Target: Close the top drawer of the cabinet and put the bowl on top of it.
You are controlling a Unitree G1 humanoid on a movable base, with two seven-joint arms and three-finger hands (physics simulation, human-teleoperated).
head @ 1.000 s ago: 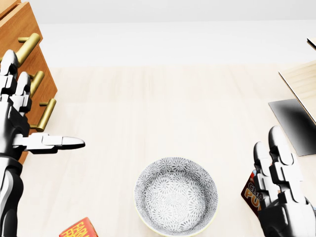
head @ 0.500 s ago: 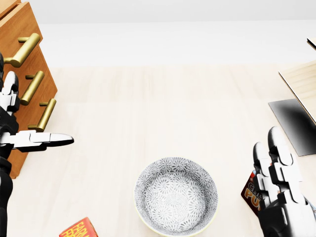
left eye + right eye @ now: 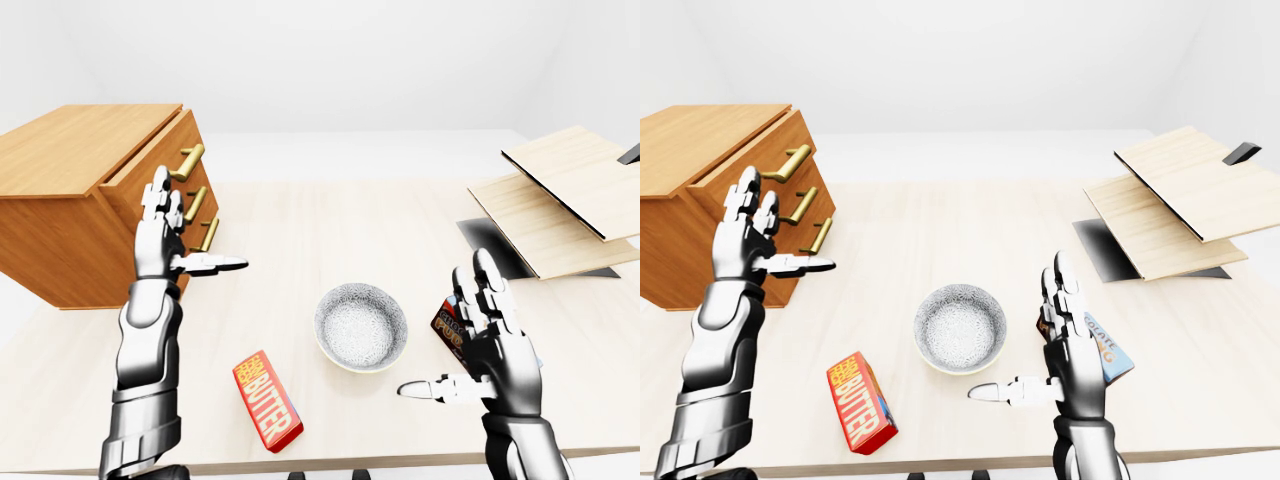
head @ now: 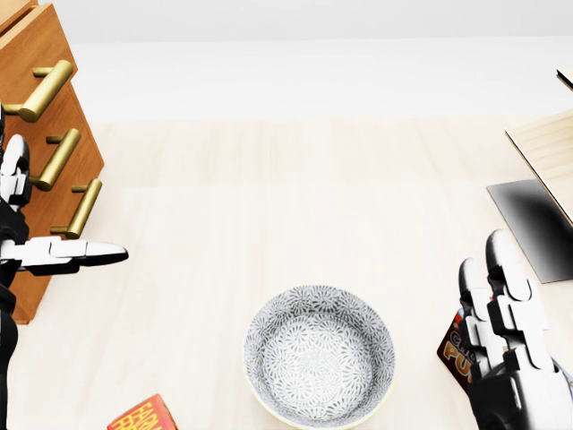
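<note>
Over the pale table (image 3: 300,230), the splayed left hand (image 3: 162,240) has edged toward the upper-left cabinet's (image 3: 70,230) top drawer (image 3: 165,150); right hand (image 3: 500,355) likewise open-fingered.

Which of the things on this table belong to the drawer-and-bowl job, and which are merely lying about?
For the job: cabinet; its top drawer, pulled slightly out; bowl; left hand and right hand, both open and empty.

Lying about: butter box; snack packet beside the right hand; wooden boards at the view's right.
</note>
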